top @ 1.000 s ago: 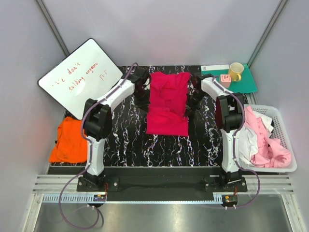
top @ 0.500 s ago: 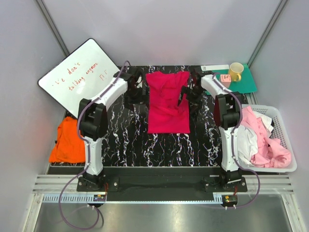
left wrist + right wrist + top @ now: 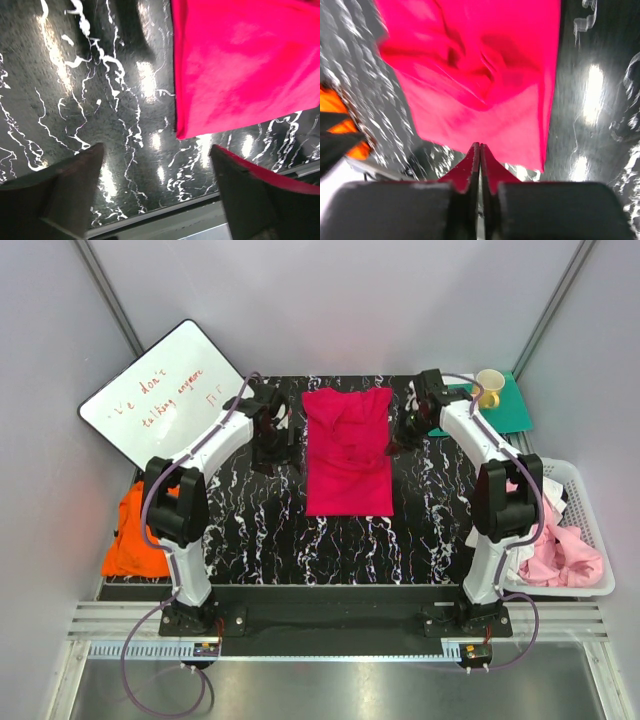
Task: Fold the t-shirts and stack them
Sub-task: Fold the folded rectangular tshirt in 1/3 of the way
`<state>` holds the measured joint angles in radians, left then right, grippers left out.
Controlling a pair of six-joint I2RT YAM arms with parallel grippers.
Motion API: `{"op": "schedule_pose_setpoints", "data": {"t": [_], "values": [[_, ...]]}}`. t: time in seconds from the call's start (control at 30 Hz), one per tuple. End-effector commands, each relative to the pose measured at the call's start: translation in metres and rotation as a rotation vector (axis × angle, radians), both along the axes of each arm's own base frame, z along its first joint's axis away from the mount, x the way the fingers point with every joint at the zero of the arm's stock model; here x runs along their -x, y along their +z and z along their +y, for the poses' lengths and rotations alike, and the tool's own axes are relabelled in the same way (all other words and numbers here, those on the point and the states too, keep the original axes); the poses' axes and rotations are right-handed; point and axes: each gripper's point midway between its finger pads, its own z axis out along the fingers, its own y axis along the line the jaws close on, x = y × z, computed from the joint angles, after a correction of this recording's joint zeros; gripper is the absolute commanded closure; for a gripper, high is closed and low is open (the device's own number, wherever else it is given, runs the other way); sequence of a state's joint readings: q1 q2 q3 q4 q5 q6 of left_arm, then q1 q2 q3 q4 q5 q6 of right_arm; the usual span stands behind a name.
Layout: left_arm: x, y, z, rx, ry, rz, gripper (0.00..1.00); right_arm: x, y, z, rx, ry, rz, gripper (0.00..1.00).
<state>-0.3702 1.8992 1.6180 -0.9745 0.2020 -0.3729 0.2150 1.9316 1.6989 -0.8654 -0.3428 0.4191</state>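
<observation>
1. The magenta shirt (image 3: pixel 347 455) lay flat in the middle of the black table (image 3: pixel 250 540), folded into a long narrow strip.
2. Its long axis ran from the table's near edge to its far edge. The straight, smooth end pointed at the near edge, where the arms are bolted. The wider, rumpled end pointed at the far edge.
3. The left gripper (image 3: pixel 271 440) hung over the far left part of the table, just beside the shirt's left edge and apart from it. In the left wrist view its 2 fingers (image 3: pixel 75 185) stood spread wide, with only bare table and a corner of the shirt between them.
4. The right gripper (image 3: pixel 405 428) hung over the far right part of the table, by the shirt's right edge. In the right wrist view its 2 fingers (image 3: pixel 470 170) were pressed together, with no cloth visible between them.
5. An orange shirt (image 3: pixel 140 530) lay on the table's near left corner.
6. A white basket (image 3: pixel 590 475) off the table's right edge held a pink shirt (image 3: pixel 570 555) and a white shirt (image 3: pixel 515 540), both crumpled.
7. A whiteboard (image 3: pixel 165 400) leaned beyond the table's far left corner, and a yellow mug (image 3: pixel 489 387) stood at its far right corner.
</observation>
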Motion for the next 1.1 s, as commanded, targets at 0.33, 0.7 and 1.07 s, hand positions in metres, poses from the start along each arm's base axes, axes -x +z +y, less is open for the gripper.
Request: {"op": "schedule_pose_setpoints", "data": {"t": [0.33, 0.7, 1.07], "values": [[0.002, -0.008, 0.000, 0.007, -0.033, -0.003, 0.42, 0.052, -0.070, 0.025, -0.150, 0.080, 0.262, 1.00], [0.005, -0.007, 0.006, -0.019, -0.023, -0.008, 0.42, -0.033, -0.092, 0.045, -0.175, 0.022, 0.212, 1.00], [0.008, -0.003, 0.001, 0.023, -0.031, -0.011, 0.29, -0.059, -0.044, 0.024, -0.088, -0.081, 0.063, 1.00]]}}
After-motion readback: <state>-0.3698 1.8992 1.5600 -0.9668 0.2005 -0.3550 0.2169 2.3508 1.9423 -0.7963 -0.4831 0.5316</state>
